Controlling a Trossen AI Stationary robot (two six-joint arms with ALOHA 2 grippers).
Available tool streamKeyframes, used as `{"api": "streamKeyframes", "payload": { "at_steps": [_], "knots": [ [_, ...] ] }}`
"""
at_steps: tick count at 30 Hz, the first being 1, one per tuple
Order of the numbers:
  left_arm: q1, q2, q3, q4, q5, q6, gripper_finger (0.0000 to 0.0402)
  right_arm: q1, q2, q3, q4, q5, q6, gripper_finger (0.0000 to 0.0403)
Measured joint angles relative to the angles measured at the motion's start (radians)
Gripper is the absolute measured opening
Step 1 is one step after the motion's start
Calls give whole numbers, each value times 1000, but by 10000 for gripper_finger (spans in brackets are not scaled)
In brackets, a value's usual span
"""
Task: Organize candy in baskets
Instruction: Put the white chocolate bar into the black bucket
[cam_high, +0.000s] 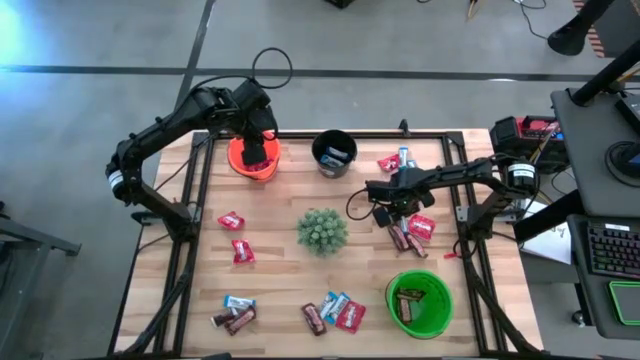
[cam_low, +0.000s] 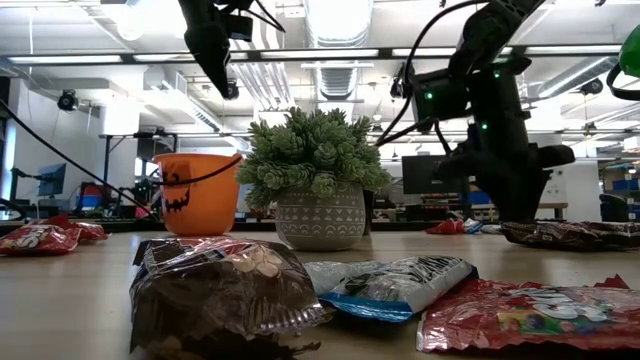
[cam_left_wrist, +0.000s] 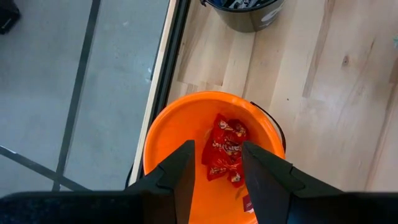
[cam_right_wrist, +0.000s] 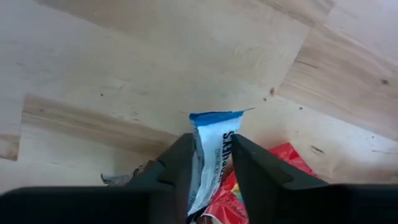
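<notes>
My left gripper (cam_left_wrist: 216, 169) hangs open over the orange bucket (cam_high: 254, 160), which holds red candy (cam_left_wrist: 224, 149). My right gripper (cam_right_wrist: 211, 155) is closing on a blue-and-silver candy (cam_right_wrist: 214, 134) near the table's right side (cam_high: 398, 205), above a red candy (cam_right_wrist: 286, 157) and a brown one (cam_high: 401, 238). The black bucket (cam_high: 334, 153) holds blue-and-silver candy, and the green bucket (cam_high: 419, 302) holds brown candy. More candy lies loose: red pieces (cam_high: 232, 221) on the left and a mixed row (cam_high: 333, 311) along the near edge. My right gripper has the blue-and-silver candy between its two fingers, which lie across the bar. The candy's blue end (cam_right_wrist: 216, 119) sticks out past the fingertips (cam_right_wrist: 181, 155). Its other end is hidden between the fingers. The candy is still down on the wood.
A spiky green plant in a pot (cam_high: 322, 231) stands at the table's middle. Three more candies (cam_high: 394, 161) lie by the far edge right of the black bucket. A black frame rail (cam_high: 196, 190) runs along the table's left side. Bare wood shows between the plant and the left-hand candies.
</notes>
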Motion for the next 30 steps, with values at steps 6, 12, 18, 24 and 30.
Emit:
{"api": "streamKeyframes", "payload": {
  "at_steps": [6,12,18,24,30],
  "knots": [
    [0,0,0,0,0,0,113,0,0,-4,3,0,0,34],
    [0,0,0,0,0,0,113,0,1,-10,2,0,6,10],
    [0,0,0,0,0,10,113,0,-17,19,-2,4,6,9],
    [0,0,0,1,0,11,113,0,-54,110,-17,79,-4,9],
    [0,0,0,2,0,11,113,-24,-63,241,-15,170,-81,9]
  ]
}}
